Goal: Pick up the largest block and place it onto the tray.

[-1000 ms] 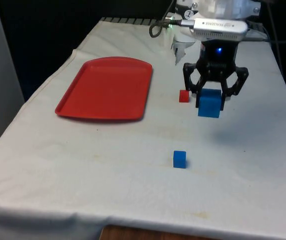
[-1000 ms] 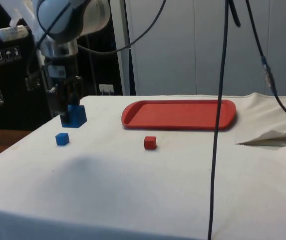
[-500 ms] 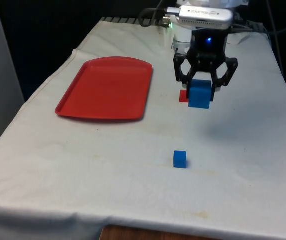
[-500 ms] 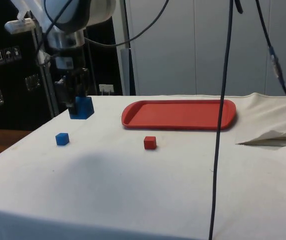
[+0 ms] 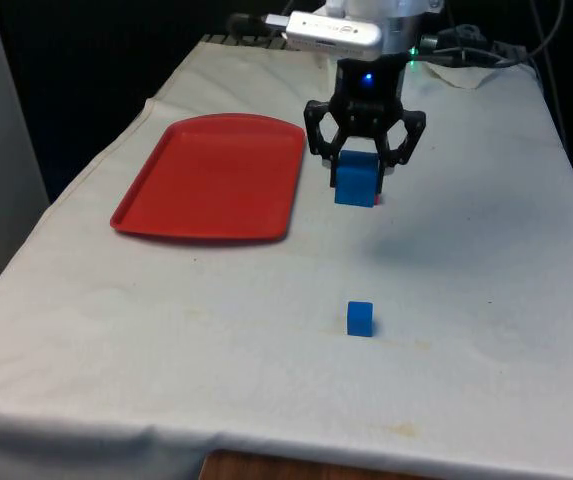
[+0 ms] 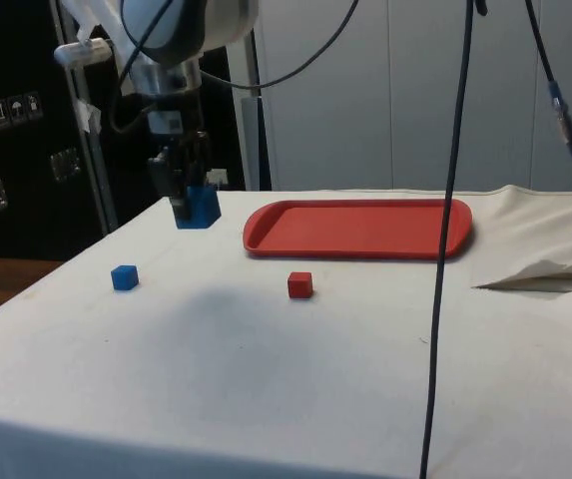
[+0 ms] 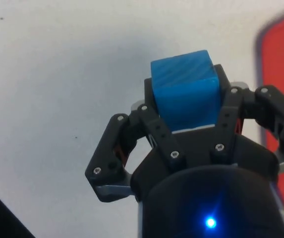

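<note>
The gripper point(image 5: 363, 160) hung in the air above the white cloth point(image 5: 486, 260), and its two black fingers were squeezed tight on the big blue block point(image 5: 356, 180). In the side view the gripper point(image 6: 188, 185) held the big blue block point(image 6: 198, 208) up off the table, not touching the cloth. In the wrist view the big blue block point(image 7: 185, 91) sat snug between the fingers point(image 7: 149, 126). The red tray point(image 5: 216, 175) lay flat just beside the block, on the front view's left, with nothing on it. The block was not over the tray. A small red block point(image 6: 300, 285) sat on the cloth near the tray. A small blue block point(image 5: 360, 318) sat by itself, well apart from the tray, closer to the front edge of the table
</note>
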